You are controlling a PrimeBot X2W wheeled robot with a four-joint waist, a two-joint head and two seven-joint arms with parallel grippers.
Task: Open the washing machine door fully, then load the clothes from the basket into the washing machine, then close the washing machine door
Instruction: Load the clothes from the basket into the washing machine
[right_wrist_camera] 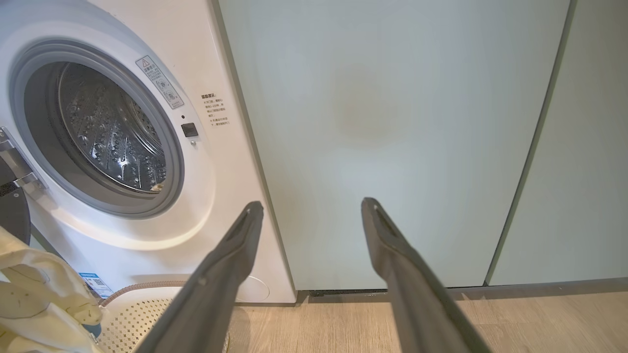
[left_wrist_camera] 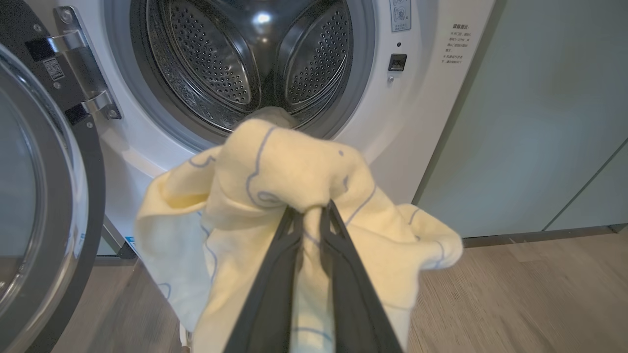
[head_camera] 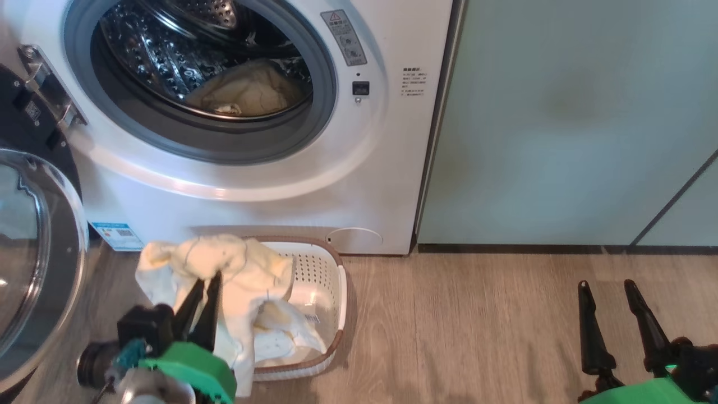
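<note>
The white washing machine [head_camera: 314, 185] stands with its round opening uncovered, and one cream garment [head_camera: 247, 90] lies in the metal drum. Its black-rimmed glass door [head_camera: 33, 247] hangs swung out at the left. On the floor in front sits the cream basket [head_camera: 322, 280]. My left gripper [head_camera: 205, 278] is shut on a pale yellow garment [left_wrist_camera: 294, 166], lifted above the basket and facing the drum in the left wrist view. My right gripper [head_camera: 607, 287] is open over the floor at lower right, with nothing between its fingers [right_wrist_camera: 235, 255].
Pale green cabinet doors [head_camera: 561, 123] stand right of the machine. Wood-look floor [head_camera: 477, 325] stretches between the basket and my right gripper. The open door's hinge [head_camera: 47, 84] sits at the machine's upper left.
</note>
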